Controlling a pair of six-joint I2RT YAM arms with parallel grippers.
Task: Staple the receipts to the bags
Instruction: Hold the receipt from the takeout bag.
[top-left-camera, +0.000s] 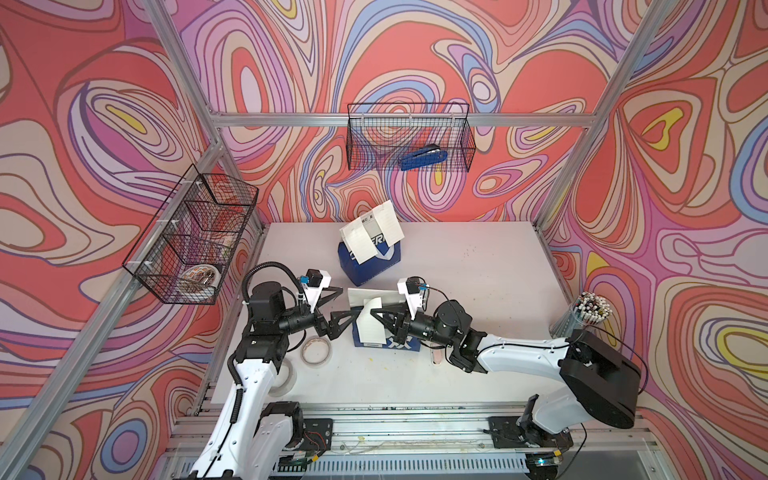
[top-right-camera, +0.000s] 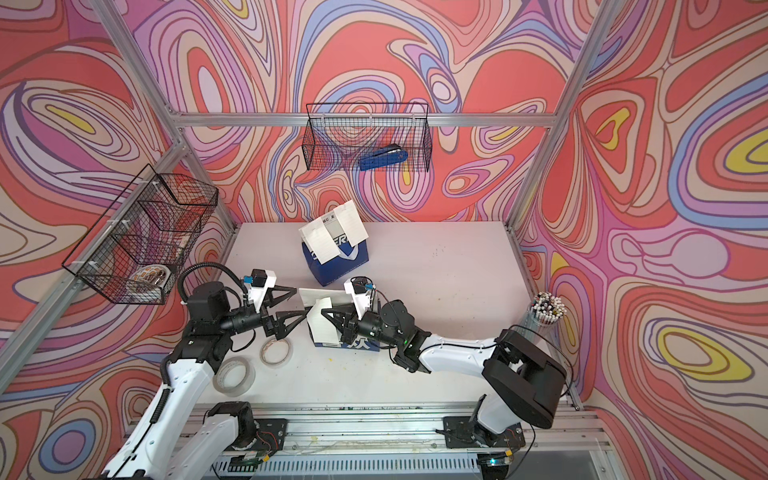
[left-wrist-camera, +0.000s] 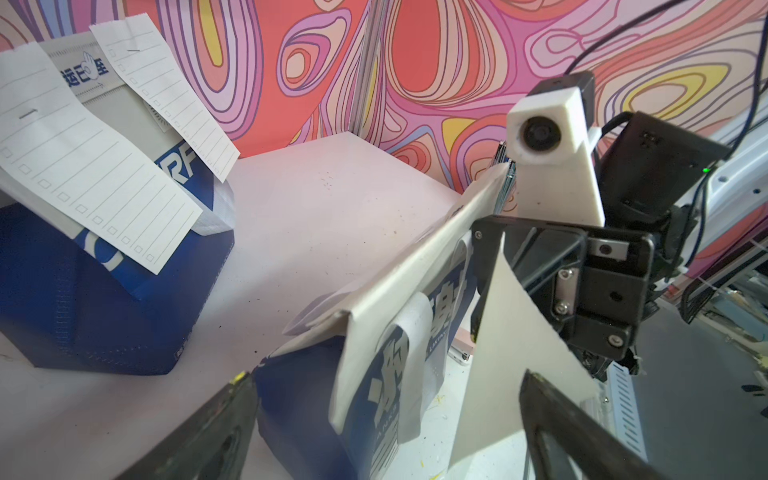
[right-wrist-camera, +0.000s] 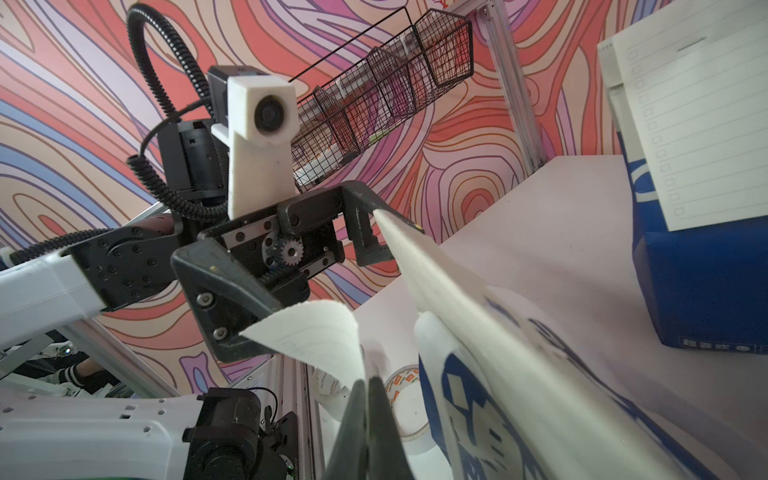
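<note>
Two blue-and-white bags stand on the table. The far bag (top-left-camera: 374, 266) (left-wrist-camera: 104, 316), lettered "CHEER", has two lined receipts (top-left-camera: 365, 241) (left-wrist-camera: 95, 174) hanging from its folded top, each with a staple showing. The near bag (top-left-camera: 399, 345) (left-wrist-camera: 299, 407) (right-wrist-camera: 478, 395) bears large white Chinese characters. My right gripper (top-left-camera: 372, 311) (right-wrist-camera: 368, 380) is shut on a loose receipt (top-left-camera: 372, 328) (left-wrist-camera: 511, 332) (right-wrist-camera: 320, 332), holding it just in front of this bag's face. My left gripper (top-left-camera: 351, 300) (left-wrist-camera: 386, 376) is open, its fingers on either side of the near bag's folded top end.
A blue stapler (top-left-camera: 424, 158) lies in the wire basket (top-left-camera: 361, 145) on the back wall. Another wire basket (top-left-camera: 195, 241) hangs on the left wall. Two tape rolls (top-left-camera: 316, 353) lie near the left arm, and a cup of pens (top-left-camera: 590, 311) stands at the right edge.
</note>
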